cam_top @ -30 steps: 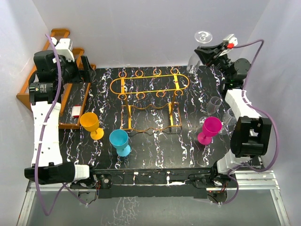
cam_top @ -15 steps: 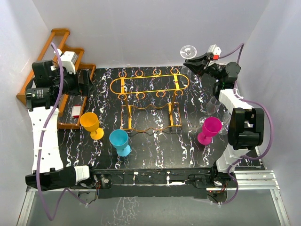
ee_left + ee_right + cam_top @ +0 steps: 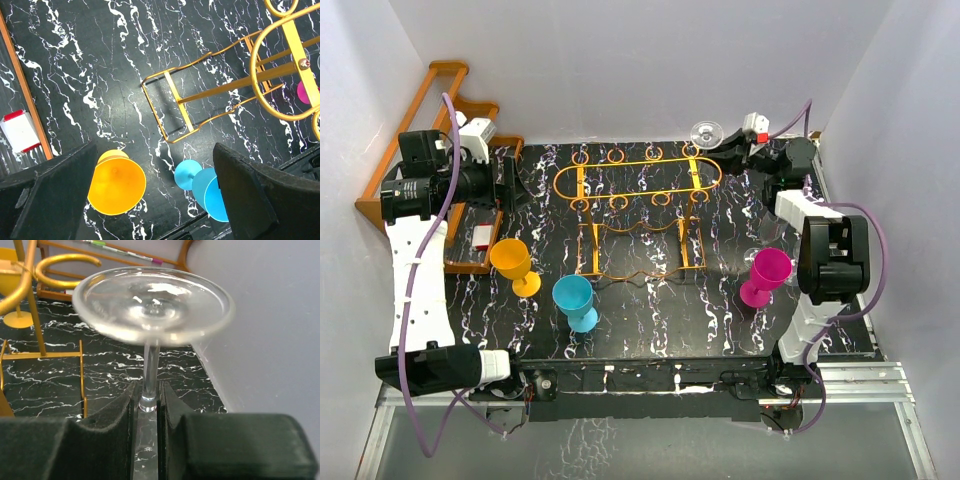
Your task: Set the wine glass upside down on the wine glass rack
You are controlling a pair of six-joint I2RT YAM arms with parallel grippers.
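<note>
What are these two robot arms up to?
The right gripper is shut on the stem of a clear wine glass, foot up, beside the far right end of the orange wire rack. The glass is not yet on the rack. The left gripper hangs open, holding nothing.

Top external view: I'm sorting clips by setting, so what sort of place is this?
Probably a robot test cell, not a kitchen: white walls box in a black marbled table, the left arm and right arm are bolted at its near edge, and a wire rack stands on it.
</note>
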